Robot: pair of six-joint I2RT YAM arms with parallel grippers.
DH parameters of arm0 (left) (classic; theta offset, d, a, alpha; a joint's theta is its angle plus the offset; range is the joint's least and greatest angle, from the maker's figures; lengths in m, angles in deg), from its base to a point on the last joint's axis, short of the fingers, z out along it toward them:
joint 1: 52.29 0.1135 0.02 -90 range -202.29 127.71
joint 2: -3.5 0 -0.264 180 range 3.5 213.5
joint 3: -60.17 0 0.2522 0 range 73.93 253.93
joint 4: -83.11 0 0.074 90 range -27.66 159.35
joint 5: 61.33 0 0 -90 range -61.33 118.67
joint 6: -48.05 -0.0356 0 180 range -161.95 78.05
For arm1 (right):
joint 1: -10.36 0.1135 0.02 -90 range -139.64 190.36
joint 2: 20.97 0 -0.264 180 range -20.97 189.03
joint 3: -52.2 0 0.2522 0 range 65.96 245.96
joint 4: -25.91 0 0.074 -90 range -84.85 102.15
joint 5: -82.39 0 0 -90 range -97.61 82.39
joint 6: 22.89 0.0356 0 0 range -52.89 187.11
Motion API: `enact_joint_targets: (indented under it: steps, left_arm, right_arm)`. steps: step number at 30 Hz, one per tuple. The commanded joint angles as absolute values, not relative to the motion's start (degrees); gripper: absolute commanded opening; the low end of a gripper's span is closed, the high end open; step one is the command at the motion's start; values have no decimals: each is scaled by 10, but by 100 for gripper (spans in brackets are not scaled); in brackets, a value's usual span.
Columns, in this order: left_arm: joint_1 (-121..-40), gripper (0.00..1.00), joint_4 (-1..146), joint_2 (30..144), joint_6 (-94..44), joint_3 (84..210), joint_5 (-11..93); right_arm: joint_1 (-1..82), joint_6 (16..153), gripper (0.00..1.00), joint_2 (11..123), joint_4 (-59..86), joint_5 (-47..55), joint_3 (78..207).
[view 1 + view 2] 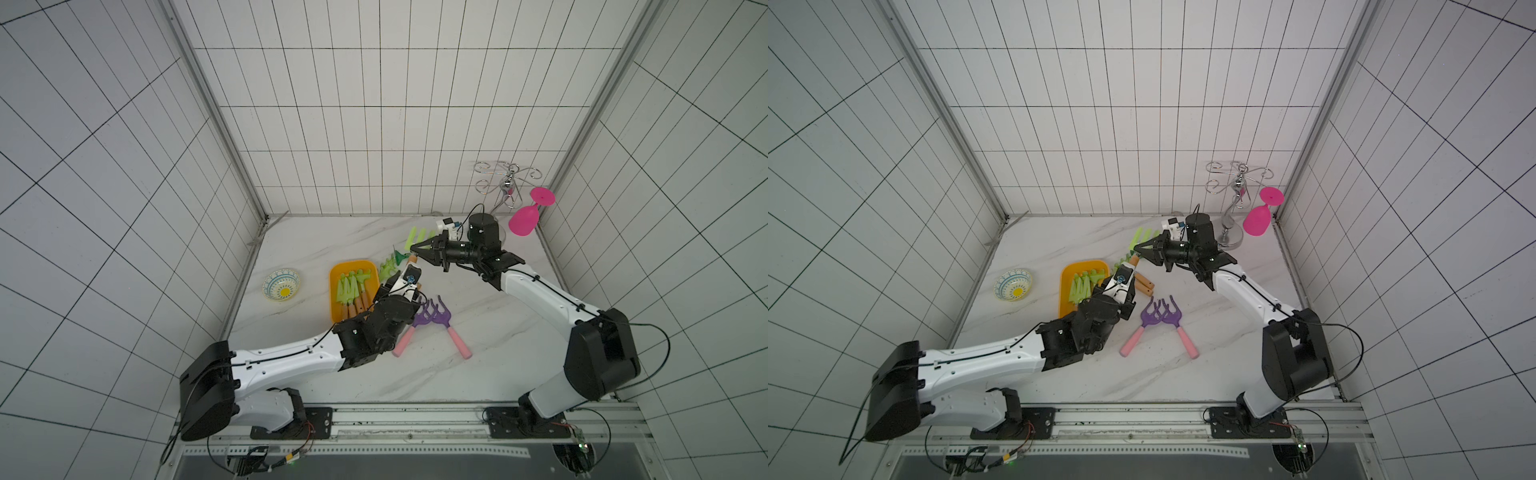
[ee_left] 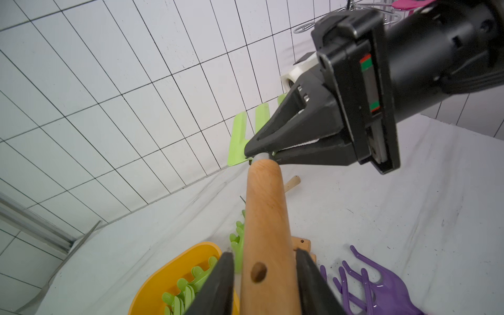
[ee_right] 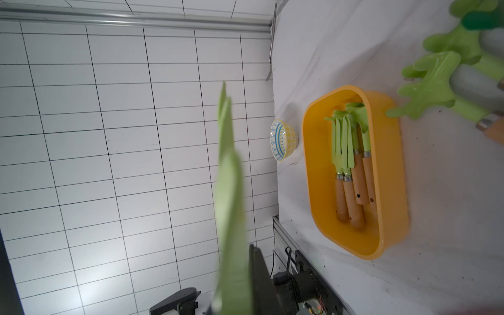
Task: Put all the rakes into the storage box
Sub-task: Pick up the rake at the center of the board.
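A rake (image 2: 266, 218) with a wooden handle and a light green head (image 1: 414, 237) hangs in the air between my two arms, to the right of the storage box. My right gripper (image 2: 261, 157) is shut on the rake's neck, just past the end of the handle; in the right wrist view the head (image 3: 229, 163) runs edge-on along one finger (image 3: 257, 270). My left gripper (image 2: 264, 253) is open, its fingers standing on either side of the handle's holed end with a narrow gap. The yellow-orange storage box (image 1: 353, 264) (image 3: 313, 163) holds several green rakes.
Two more green rakes (image 1: 388, 268) lie against the box's right side. Two purple rakes (image 1: 432, 318) with pink handles lie nearer the front. A patterned bowl (image 1: 281, 284) sits left of the box. A metal rack (image 1: 505, 183) and a pink goblet (image 1: 525, 220) stand at the back right.
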State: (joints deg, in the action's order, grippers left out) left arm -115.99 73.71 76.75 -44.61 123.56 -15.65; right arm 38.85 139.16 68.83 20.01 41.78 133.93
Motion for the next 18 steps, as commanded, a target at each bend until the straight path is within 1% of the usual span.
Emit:
enact_joint_targets:
  steps: [1,4,7,8,9,11,14,18]
  left_arm:
    - [-1159,66,694,717,-399,1239,-132]
    - [-1138,73,619,677,-344,1253,-69]
    - [-1099,75,523,656,-281,1282,16]
    - [-1080,75,494,655,-266,1295,65]
    - [-1066,75,472,659,-251,1307,92]
    - [-1025,75,416,680,-225,1343,185]
    - [-991,74,370,720,-206,1387,283]
    - [-980,73,376,751,-209,1401,357]
  right_arm:
    - [373,1347,6,688,232,397,1362]
    - [373,1315,5,690,222,388,1366]
    - [374,1292,4,693,218,380,1369]
    - [376,1279,4,692,214,374,1371]
    - [378,1261,3,692,200,368,1375]
    - [387,1206,3,688,159,351,1392]
    - [403,1142,2,684,117,320,1408]
    - [417,1121,2,684,108,300,1412]
